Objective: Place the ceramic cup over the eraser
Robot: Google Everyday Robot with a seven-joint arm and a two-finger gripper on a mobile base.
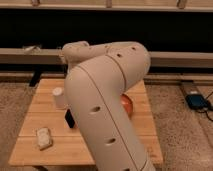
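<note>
The ceramic cup [59, 98] is a small white tapered cup standing on the left part of the wooden table [37, 155]. The eraser [69, 119], a small black block, stands just in front and to the right of the cup, with its right side hidden by my arm. My big white arm [107, 100] fills the middle of the view, rising from the bottom and bending left above the table's back edge. My gripper is hidden behind the arm and does not show.
A pale flat packet [43, 138] lies at the table's front left. The orange bowl [128, 105] peeks out to the right of the arm. A blue object with a cable [196, 101] lies on the floor at right. A low ledge [180, 59] runs behind the table.
</note>
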